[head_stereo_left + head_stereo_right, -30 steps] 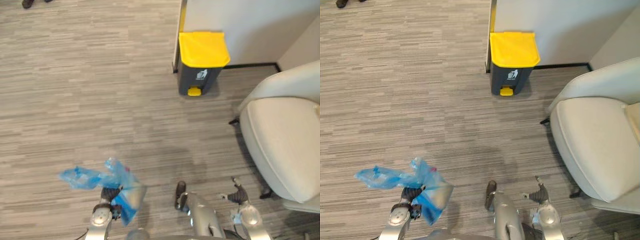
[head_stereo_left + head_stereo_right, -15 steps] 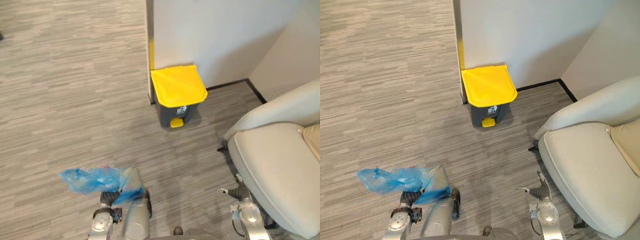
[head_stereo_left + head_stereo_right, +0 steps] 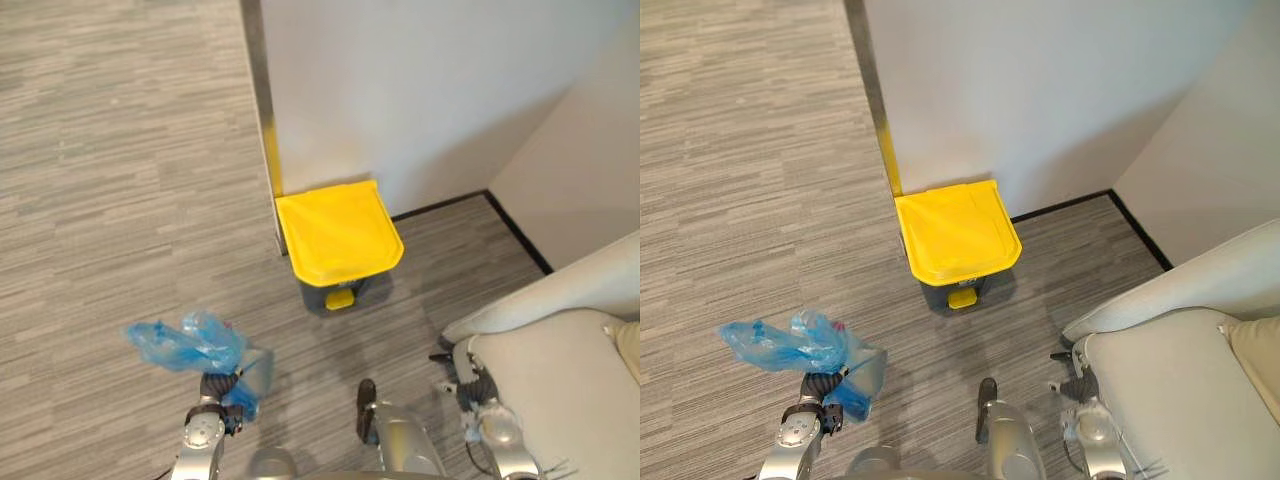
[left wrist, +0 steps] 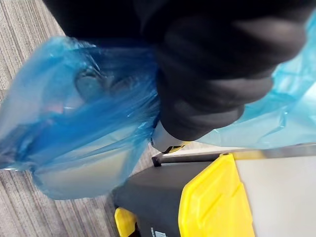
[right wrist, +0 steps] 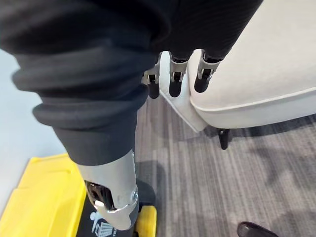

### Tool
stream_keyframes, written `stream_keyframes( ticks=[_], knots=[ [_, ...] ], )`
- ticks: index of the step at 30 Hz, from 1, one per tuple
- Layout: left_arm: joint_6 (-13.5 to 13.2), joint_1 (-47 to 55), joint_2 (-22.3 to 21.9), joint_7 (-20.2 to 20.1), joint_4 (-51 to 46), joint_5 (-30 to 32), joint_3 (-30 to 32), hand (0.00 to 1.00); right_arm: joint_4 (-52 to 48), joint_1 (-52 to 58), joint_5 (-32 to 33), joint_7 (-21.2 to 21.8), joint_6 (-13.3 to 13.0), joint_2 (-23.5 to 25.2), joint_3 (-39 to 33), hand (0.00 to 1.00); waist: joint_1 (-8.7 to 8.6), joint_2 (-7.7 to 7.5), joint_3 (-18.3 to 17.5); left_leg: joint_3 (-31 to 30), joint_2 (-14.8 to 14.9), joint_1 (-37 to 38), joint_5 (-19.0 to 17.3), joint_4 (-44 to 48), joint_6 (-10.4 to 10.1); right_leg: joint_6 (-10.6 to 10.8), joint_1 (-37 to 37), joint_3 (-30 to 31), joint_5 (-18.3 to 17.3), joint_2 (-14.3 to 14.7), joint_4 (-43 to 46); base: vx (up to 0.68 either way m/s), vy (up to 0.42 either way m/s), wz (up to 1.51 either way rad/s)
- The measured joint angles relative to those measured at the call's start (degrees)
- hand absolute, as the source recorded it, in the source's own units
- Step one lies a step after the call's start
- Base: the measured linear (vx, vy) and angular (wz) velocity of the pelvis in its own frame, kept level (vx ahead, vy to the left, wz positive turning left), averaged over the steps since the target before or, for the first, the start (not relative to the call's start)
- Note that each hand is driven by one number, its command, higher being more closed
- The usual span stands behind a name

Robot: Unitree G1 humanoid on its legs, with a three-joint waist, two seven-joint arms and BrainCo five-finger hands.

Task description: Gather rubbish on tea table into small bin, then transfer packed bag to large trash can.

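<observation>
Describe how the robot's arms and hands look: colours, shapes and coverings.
Both arms are silver-grey with round polished wrist joints. The left robot hand and right robot hand wear dark ribbed covers; the right's slim silver fingers end in dark rounded tips.

This looks like an office lounge or waiting corner, not a home. Underfoot is hard-wearing grey carpet [image 3: 110, 150] with a fine striped weave, the sort laid across whole office floors. A plain white partition wall [image 3: 400, 80] ends in a metal edge strip [image 3: 255, 90] marked yellow low down, with black skirting [image 3: 520, 232] along its base. Against the wall stands a dark pedal bin [image 3: 338, 235] with a yellow lid. A cream upholstered armchair [image 3: 560, 390] on dark legs sits near it.
</observation>
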Motion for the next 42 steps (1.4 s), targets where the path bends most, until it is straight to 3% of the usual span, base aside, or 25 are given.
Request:
stream_keyframes(
  ticks=[1,2,3,5,7,8,9,10,12,18,20,23,26,27,30,42],
  knots=[
    [0.0,-0.25,-0.28,0.0,0.0,0.0,0.02,1.0,-0.02,0.13,0.0,0.01,0.05,0.01,-0.07,0.0,0.01,0.2,0.05,-0.21,0.26,-0.73,1.05,2.08,-0.3,-0.25,1.02,-0.75,-0.35,0.0,-0.43,0.41,-0.164,0.52],
    [0.02,-0.61,-0.87,-0.03,-0.02,0.0,0.07,1.0,-0.31,0.71,0.0,0.05,0.12,0.22,-0.06,0.0,0.12,0.27,0.15,-0.1,0.88,-3.7,4.86,9.83,-0.18,-0.49,4.52,-1.94,-0.67,0.03,-3.07,0.38,-0.143,0.5],
    [-0.02,-0.32,-1.61,-0.09,-0.21,-0.01,-0.04,1.0,-1.33,1.36,0.04,-0.01,0.12,0.59,-0.17,0.0,0.52,0.09,0.26,1.69,3.08,-8.1,4.27,19.01,0.39,-0.49,9.62,-2.65,-0.66,0.03,-7.13,0.36,-0.116,0.44],
    [0.02,-0.24,-2.31,-0.18,-0.27,-0.01,-0.13,1.0,-2.01,1.44,0.83,-0.33,0.05,0.93,-0.42,0.0,0.59,-0.17,0.31,5.78,4.84,-12.04,0.37,22.61,1.46,-0.49,14.19,-3.74,-0.66,-0.26,-10.13,0.3,-0.027,0.29],
    [-0.01,-0.61,-2.44,-0.23,-0.49,-0.01,-0.18,1.0,-2.23,1.22,2.16,-1.01,-0.17,1.3,-1.31,0.0,0.67,-0.19,0.3,11.36,4.96,-15.78,-0.74,16.33,2.36,-0.41,16.58,-5.1,-0.62,-1.11,-11.89,0.22,0.054,0.2],
    [-0.02,-0.6,-2.47,-0.24,-0.48,0.01,-0.31,1.0,-2.16,1.43,2.37,-1.03,-0.18,1.28,-2.29,0.0,0.34,0.55,-0.13,14.36,4.99,-16.45,2.96,7.59,2.95,1.05,16.98,-6.02,-0.9,-0.83,-12.15,0.19,0.139,0.17],
    [-0.04,-0.58,-2.04,-0.29,-0.26,0.02,-0.69,1.0,-1.46,1.78,2.45,-1.06,-0.11,1.24,-3.22,0.0,0.23,1.76,-0.71,17.11,5.44,-16.74,5.2,3.11,5.34,2.94,17.42,-6.19,-2.17,0.18,-12.21,0.22,0.162,0.21],
    [0.03,-0.83,-0.77,-0.27,0.17,0.04,-0.74,1.0,-0.15,1.84,2.45,-1.01,0.36,1.94,-3.13,0.0,0.54,0.22,-1.11,17.65,3.9,-15.91,4.98,1.08,5.31,3.68,17.4,-5.24,-2.67,-0.98,-12.82,0.18,0.133,0.12],
    [0.14,-0.56,-0.19,-0.28,0.22,0.08,-0.66,1.0,-0.07,2.15,2.41,-1.02,0.35,2.16,-3.16,0.0,0.57,-0.49,-1.03,18.03,2.71,-15.22,4.98,0.28,5.32,3.79,17.74,-4.82,-2.59,-2.01,-13.2,0.14,0.095,0.04],
    [0.2,0.9,1.27,-0.55,1.33,0.18,-0.55,1.0,1.0,1.45,2.23,-1.0,0.31,2.24,-3.09,0.0,0.3,-0.51,-1.03,18.66,1.14,-11.27,5.07,-3.83,5.19,4.1,17.77,-2.81,-2.74,-2.58,-11.05,0.05,0.01,-0.12],
    [0.24,0.82,1.66,-1.07,2.91,0.23,-0.59,1.0,2.33,0.75,2.2,-1.0,0.39,2.05,-2.95,0.0,-0.06,-0.62,-0.99,18.82,0.93,-11.29,5.04,-3.63,5.2,5.34,13.82,-1.68,-4.67,-3.69,-2.99,-0.06,-0.044,-0.09],
    [0.29,0.82,2.28,-1.06,2.9,0.32,-0.6,1.0,2.68,2.17,2.2,-0.93,0.46,2.06,-2.4,0.0,-0.23,-0.65,-1.0,17.18,-0.08,-10.9,5.01,-3.38,5.21,5.05,12.13,-0.66,-6.02,-4.87,3.14,-0.05,-0.054,0.28],
    [0.27,0.93,3.74,-1.03,2.92,0.75,-0.04,1.0,3.64,2.73,2.18,-0.87,0.46,2.13,-1.89,0.0,0.31,-2.43,-2.14,15.6,-2.14,-12.6,4.99,-3.57,5.19,5.85,13.91,-0.2,-10.35,-6.25,-2.22,-0.08,-0.087,0.32],
    [0.28,1.02,3.03,-0.97,3.43,0.74,0.2,1.0,4.09,2.1,2.19,-0.88,0.46,1.51,-1.88,0.0,0.18,-1.52,-2.05,14.8,-1.82,-13.7,5.01,-3.0,5.2,5.73,13.92,-0.45,-9.82,-5.79,-3.1,-0.09,-0.072,0.18],
    [0.27,2.69,1.96,-1.06,4.83,0.67,0.18,1.0,5.78,1.03,2.19,-0.92,0.43,0.61,-1.91,0.0,0.34,-0.65,-2.74,14.66,-1.7,-14.48,5.06,-3.15,5.21,5.82,14.08,-0.45,-8.1,-4.94,-5.77,-0.05,0.023,-0.01],
    [0.3,1.62,1.72,-1.22,7.46,0.76,-0.01,1.0,6.96,0.27,2.23,-1.01,0.41,0.56,-2.61,0.0,0.18,-0.9,-3.04,10.75,-2.55,-14.99,5.38,-3.17,5.81,5.8,19.32,-2.31,-4.47,-3.71,-14.17,0.05,0.006,0.09]
  ],
)
